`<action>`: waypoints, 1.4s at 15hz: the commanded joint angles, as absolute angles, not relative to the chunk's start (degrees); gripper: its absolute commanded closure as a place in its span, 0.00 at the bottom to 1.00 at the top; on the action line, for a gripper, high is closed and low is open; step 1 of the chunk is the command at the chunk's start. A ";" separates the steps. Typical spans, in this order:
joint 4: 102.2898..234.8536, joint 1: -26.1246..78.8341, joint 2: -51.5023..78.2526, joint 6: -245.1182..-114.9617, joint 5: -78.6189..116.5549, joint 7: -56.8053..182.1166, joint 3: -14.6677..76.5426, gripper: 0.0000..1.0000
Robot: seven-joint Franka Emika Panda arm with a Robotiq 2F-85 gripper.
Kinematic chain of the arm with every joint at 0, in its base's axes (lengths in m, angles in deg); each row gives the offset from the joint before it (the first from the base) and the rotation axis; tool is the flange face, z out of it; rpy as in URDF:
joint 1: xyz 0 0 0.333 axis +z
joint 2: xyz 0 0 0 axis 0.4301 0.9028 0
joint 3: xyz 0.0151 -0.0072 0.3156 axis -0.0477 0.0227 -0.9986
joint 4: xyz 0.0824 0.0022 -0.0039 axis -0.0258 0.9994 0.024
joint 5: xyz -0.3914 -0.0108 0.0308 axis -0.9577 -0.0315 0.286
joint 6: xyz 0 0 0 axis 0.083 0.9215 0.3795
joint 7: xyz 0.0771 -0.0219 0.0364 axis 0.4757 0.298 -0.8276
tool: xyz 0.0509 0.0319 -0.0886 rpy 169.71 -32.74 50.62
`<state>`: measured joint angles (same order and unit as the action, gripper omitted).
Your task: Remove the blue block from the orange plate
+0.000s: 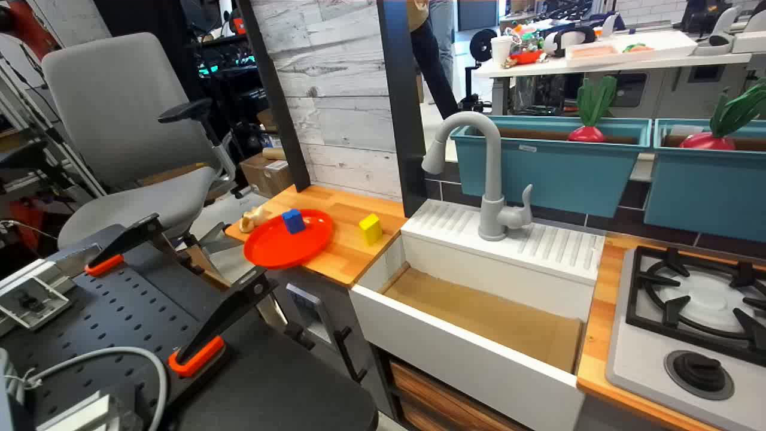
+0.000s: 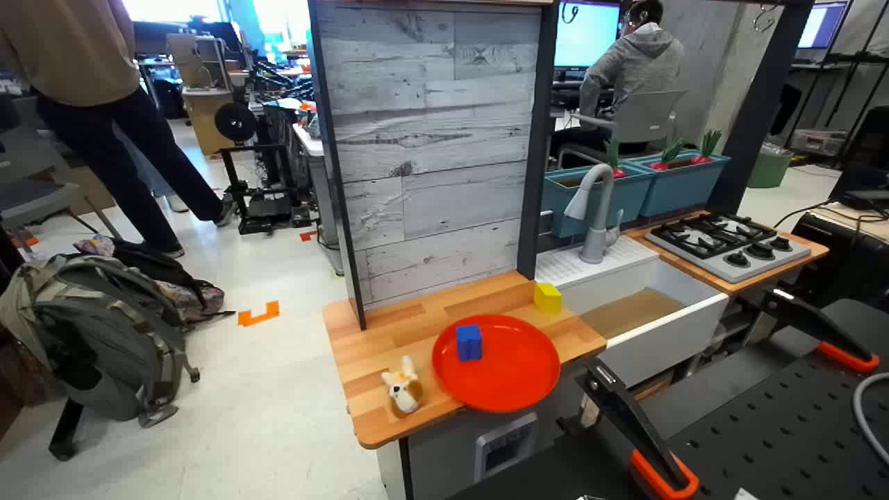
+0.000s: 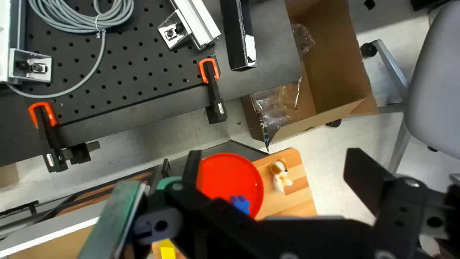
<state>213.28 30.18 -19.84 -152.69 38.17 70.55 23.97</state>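
Observation:
The blue block (image 1: 293, 221) stands on the orange plate (image 1: 284, 248), near its rim. Both also show in an exterior view, the block (image 2: 469, 343) and the plate (image 2: 517, 375). In the wrist view the blue block (image 3: 241, 204) is partly hidden by the gripper body, and the plate (image 3: 230, 176) is partly behind the left finger. My gripper (image 3: 275, 163) is open wide with nothing between its fingers. It is high above the counter, apart from the block. The gripper is not in either exterior view.
A yellow block (image 2: 547, 298) stands on the wooden counter (image 2: 389, 326) near the sink (image 2: 667, 333). A small toy dog (image 2: 403, 389) sits beside the plate. A grey faucet (image 1: 492, 173) rises behind the sink. A wood-look panel (image 2: 430, 153) stands behind the counter. Clamps (image 1: 224, 317) stick up nearby.

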 commanded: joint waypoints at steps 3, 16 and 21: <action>213.20 29.57 -19.84 -152.58 38.30 70.41 23.42 0.00; 213.20 29.57 -19.84 -152.59 38.30 70.41 23.42 0.00; 213.28 29.20 -18.98 -154.95 38.27 70.65 23.54 0.00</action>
